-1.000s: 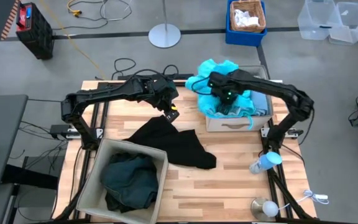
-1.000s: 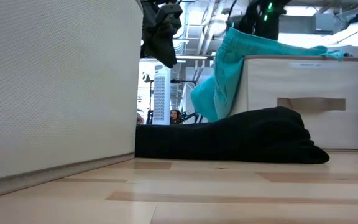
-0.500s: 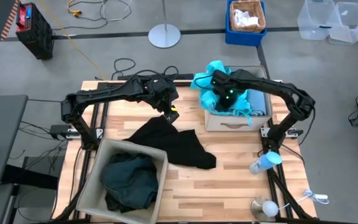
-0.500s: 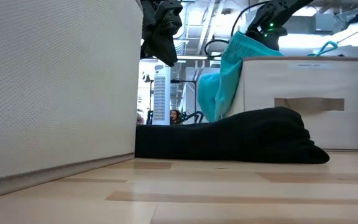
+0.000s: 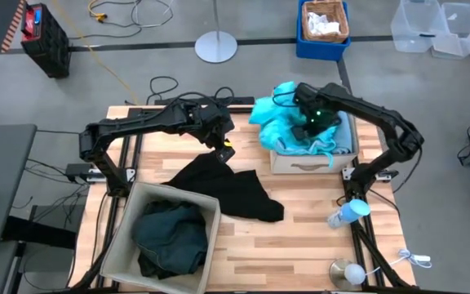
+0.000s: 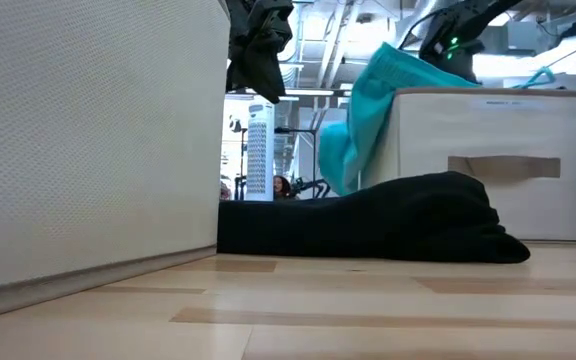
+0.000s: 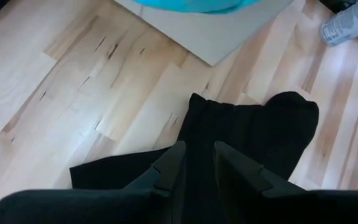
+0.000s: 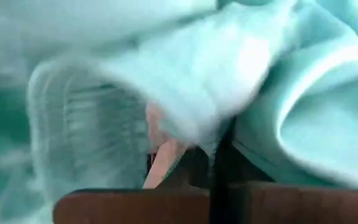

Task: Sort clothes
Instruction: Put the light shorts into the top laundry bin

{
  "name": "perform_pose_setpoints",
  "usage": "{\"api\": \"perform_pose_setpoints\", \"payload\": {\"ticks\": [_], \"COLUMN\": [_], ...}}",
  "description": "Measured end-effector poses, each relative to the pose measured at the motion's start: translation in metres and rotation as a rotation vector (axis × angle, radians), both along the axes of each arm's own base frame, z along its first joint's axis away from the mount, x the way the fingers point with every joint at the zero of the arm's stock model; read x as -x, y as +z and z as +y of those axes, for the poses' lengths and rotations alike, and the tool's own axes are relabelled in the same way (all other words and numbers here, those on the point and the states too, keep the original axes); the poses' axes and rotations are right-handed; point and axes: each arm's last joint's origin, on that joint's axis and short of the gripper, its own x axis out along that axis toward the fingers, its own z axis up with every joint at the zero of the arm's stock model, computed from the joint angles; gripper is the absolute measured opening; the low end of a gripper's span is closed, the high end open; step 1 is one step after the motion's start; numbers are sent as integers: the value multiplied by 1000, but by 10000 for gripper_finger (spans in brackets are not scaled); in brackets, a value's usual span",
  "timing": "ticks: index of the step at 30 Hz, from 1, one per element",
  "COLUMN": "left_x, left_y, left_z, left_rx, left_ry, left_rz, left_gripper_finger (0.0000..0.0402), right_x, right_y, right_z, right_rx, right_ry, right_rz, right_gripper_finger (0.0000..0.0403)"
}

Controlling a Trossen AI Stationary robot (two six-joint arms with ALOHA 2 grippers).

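Note:
The bright turquoise garment (image 5: 274, 110) lies partly in the right beige bin (image 5: 304, 161) and hangs over the bin's left wall (image 6: 363, 120). My right gripper (image 5: 317, 121) is over that bin, shut on the garment. A folded pale-blue garment (image 5: 348, 135) lies in the same bin. The black garment (image 5: 235, 192) lies spread on the table between the bins. My left gripper (image 5: 221, 140) is above its far end, part open and empty. The dark green garment (image 5: 170, 237) lies in the near-left bin (image 5: 125, 220). My left gripper holds nothing between its two fingers, pointing down. No cloth hangs below the gripper (image 6: 260, 75). My right gripper holds the turquoise garment (image 8: 278, 74) from above, over the bin. The cloth bunches around the fingers (image 8: 166, 155) and hides the place of contact. The garment trails from the gripper over the bin's left wall, its lower end hanging outside the bin.
A pale-blue bottle (image 5: 345, 214) lies at the table's right edge, and a white round object (image 5: 349, 271) sits near the front right corner. The near-left bin's wall (image 6: 88, 140) fills the low view's left side. Bare wood shows at the front centre.
My right gripper has gone toward the table's right and far edges, over the bin, taking the turquoise garment with it. More of the garment now lies over the bin, and the part outside the left wall hangs about as low as before.

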Motion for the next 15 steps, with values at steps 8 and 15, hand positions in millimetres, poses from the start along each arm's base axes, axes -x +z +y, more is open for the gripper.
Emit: {"api": "perform_pose_setpoints", "payload": {"ticks": [8, 15], "left_x": [2, 2], "left_y": [4, 4], "left_z": [-2, -3], "left_rx": [-2, -2], "left_ry": [-2, -2], "left_rz": [-13, -15], "left_gripper_finger": [80, 80], "right_x": [16, 11], "right_y": [24, 33], "right_z": [3, 10], "right_rx": [119, 173], "right_ry": [-103, -9], "right_rz": [-77, -139], "right_gripper_finger": [5, 56]}}
